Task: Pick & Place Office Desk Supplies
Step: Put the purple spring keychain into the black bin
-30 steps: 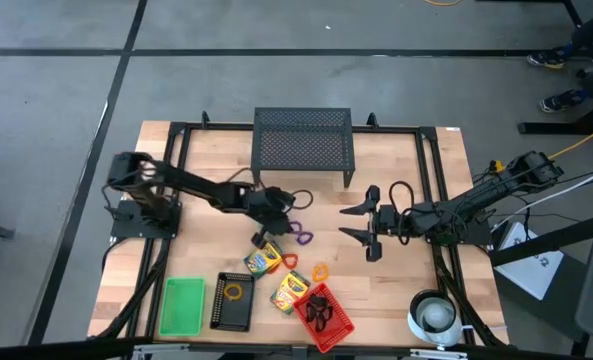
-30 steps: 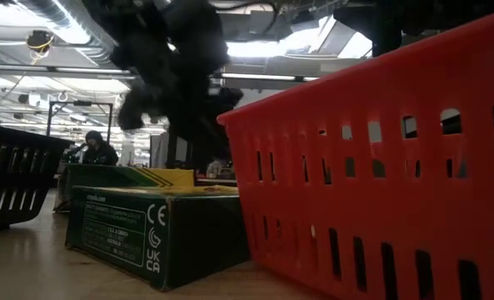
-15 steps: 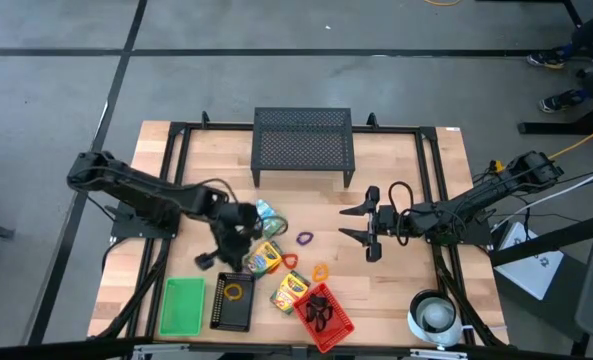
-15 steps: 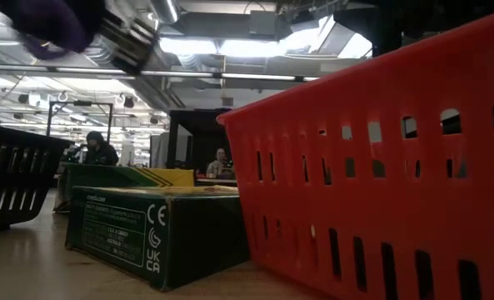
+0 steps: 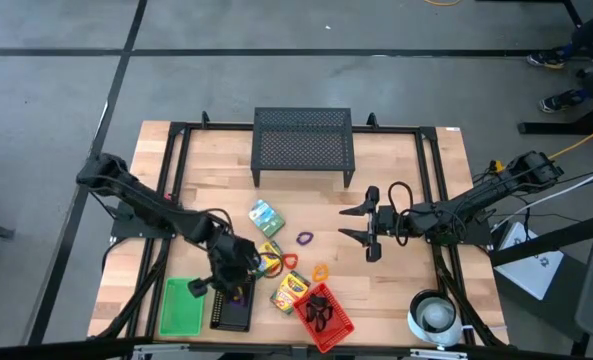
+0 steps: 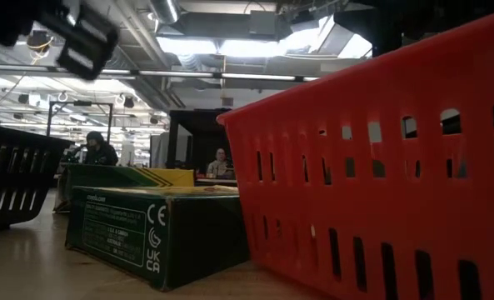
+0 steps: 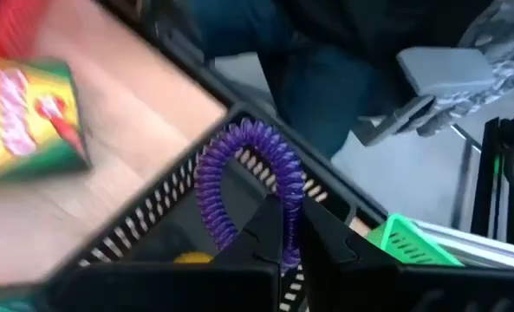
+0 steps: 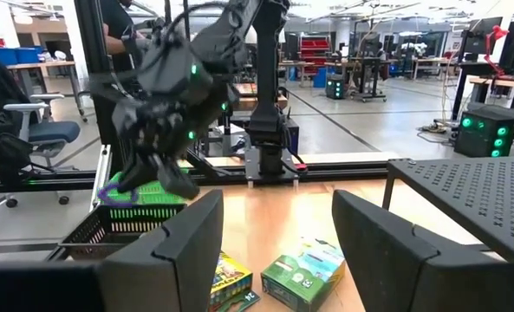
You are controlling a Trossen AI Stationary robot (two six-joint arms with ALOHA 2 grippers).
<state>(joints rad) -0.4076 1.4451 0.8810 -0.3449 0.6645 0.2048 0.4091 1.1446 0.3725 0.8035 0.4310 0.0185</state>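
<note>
Left gripper (image 5: 238, 287) poised above the small black mesh basket (image 5: 230, 312), its fingers (image 7: 278, 227) pressed together on a purple coiled ring (image 7: 243, 173); the ring stands out from the fingertips, over the basket's rim. Right gripper (image 5: 357, 223) hovers mid-table with fingers spread apart and nothing between them. A second purple ring (image 5: 304, 238) lies on the wooden table (image 5: 416, 175), between the two grippers.
</note>
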